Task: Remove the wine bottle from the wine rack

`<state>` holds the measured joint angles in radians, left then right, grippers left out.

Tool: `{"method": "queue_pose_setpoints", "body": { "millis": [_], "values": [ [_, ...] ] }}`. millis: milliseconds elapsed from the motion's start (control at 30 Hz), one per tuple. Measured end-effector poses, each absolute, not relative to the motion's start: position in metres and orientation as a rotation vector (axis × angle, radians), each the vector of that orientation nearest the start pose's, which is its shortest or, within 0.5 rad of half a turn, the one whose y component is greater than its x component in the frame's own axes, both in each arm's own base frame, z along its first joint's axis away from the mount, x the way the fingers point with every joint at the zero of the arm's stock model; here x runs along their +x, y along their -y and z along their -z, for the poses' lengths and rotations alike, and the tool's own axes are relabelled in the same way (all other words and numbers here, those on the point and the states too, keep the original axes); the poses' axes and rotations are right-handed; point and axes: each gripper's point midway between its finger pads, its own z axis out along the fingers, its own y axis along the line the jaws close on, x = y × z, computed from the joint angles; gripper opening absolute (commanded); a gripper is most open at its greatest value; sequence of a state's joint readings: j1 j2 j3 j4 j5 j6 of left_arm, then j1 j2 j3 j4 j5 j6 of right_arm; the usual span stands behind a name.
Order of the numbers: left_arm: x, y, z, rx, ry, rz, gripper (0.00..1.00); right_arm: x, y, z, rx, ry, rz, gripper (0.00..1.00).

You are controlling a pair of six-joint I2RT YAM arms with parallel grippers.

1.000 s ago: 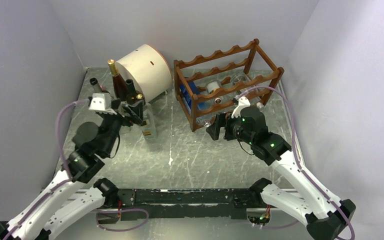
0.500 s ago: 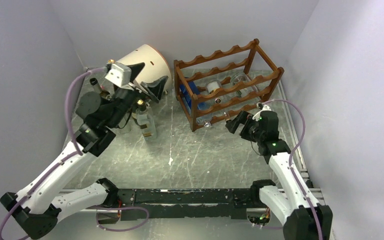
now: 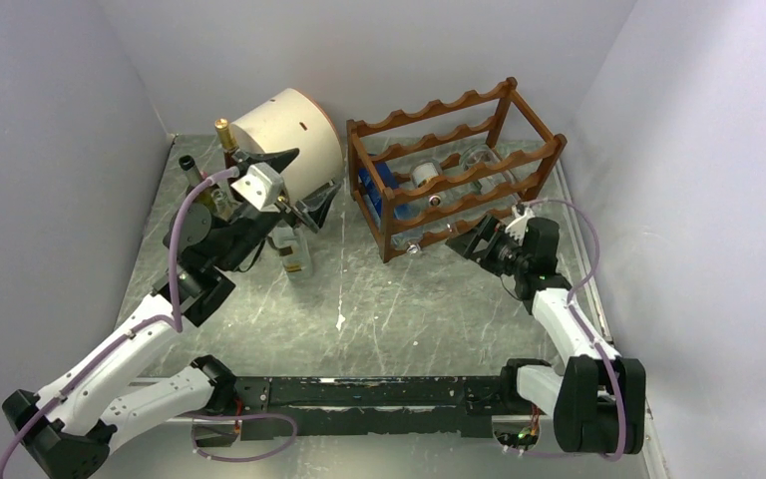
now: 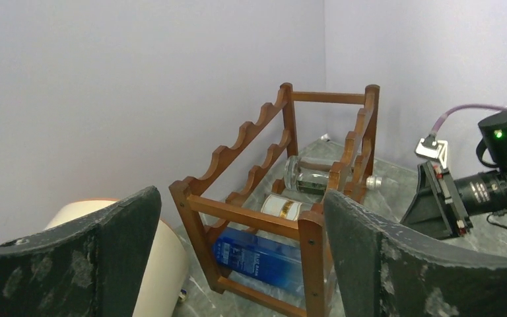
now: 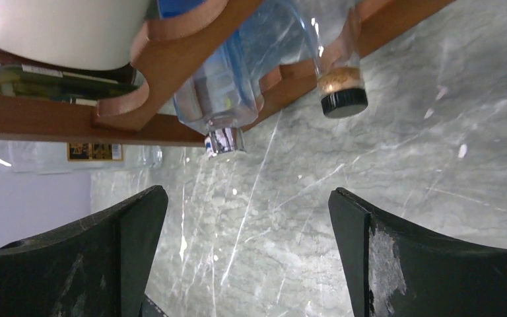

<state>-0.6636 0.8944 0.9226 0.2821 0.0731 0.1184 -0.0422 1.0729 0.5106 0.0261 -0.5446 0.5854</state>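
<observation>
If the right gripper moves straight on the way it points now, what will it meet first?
Probably the silver-capped neck of the blue-tinted bottle sticking out of the wine rack. The open right gripper aims roughly at it, though depth is unclear.

Left arm and right arm, white and black
White link shells, black joints, green lights, lilac cables at each wrist; black fingers scuffed grey.

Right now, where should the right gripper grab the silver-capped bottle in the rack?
The neck of the silver-capped bottle, just behind the cap: it pokes out past the wine rack rail while the body sits caged. Come end-on from the near side, right gripper straddling it.
</observation>
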Motion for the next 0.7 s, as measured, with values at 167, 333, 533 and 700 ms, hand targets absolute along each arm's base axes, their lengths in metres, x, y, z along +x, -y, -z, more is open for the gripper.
{"method": "queue_pose_setpoints", "body": {
  "millis": [167,333,533,700],
  "values": [
    [0.263,0.215,-0.425,0.550,-1.115,0.496,1.00,0.294,-0.104,-0.109,0.334,-2.163,-0.922,0.98],
    [0.265,0.210,-0.426,0.538,-1.109,0.467,0.98,0.302,-0.099,-0.121,0.293,-2.128,-0.867,0.91],
    [0.265,0.209,-0.426,0.533,-1.108,0.463,0.96,0.294,-0.147,-0.130,0.080,-2.108,-0.910,0.86],
    [0.264,0.208,-0.427,0.532,-1.106,0.463,0.95,0.290,-0.177,-0.130,-0.013,-2.078,-0.935,0.79]
  ]
}}
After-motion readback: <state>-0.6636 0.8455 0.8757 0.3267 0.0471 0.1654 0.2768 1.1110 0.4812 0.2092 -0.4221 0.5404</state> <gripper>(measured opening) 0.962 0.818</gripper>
